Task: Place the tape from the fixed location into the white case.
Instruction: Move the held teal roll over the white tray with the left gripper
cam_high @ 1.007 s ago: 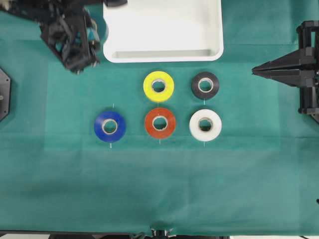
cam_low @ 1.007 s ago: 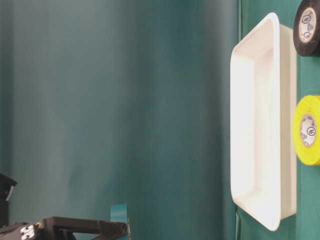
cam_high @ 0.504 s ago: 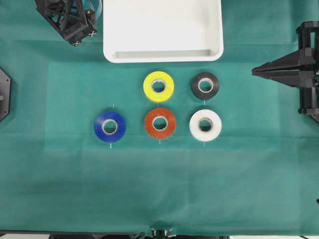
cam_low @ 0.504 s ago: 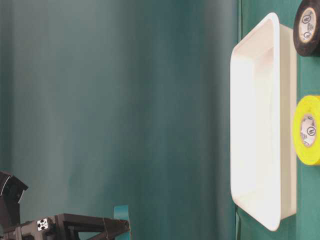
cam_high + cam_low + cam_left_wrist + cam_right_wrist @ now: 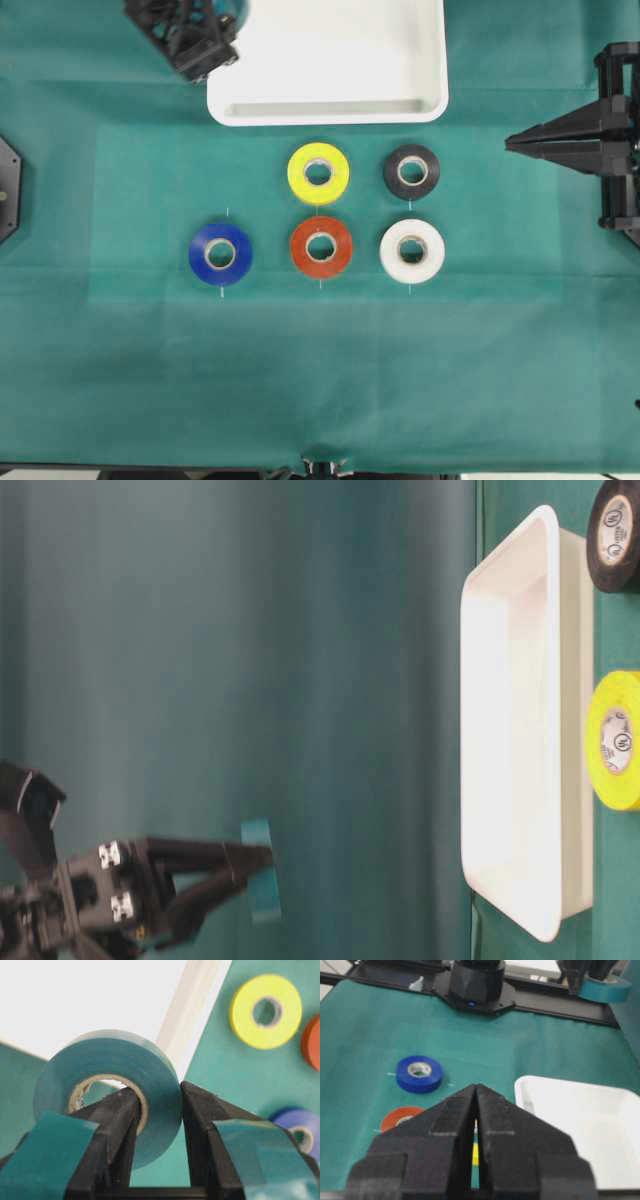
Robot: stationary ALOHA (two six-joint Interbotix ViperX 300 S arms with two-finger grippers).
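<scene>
Six tape rolls show: five lie flat on the worktop (image 5: 120,360), and the teal tape (image 5: 107,1087) is airborne. The left gripper (image 5: 159,1110) pinches its wall above the white case (image 5: 326,108) corner. The right gripper's (image 5: 475,1105) fingers are pressed together, empty, well apart from everything.

Your black left gripper (image 5: 157,1110) was clamped on the teal tape roll (image 5: 107,1085), one finger through its core; your black right gripper (image 5: 475,1105) sat closed.

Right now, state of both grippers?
Left gripper: shut on the tape, one finger through its core.
Right gripper: shut, holding nothing.
</scene>
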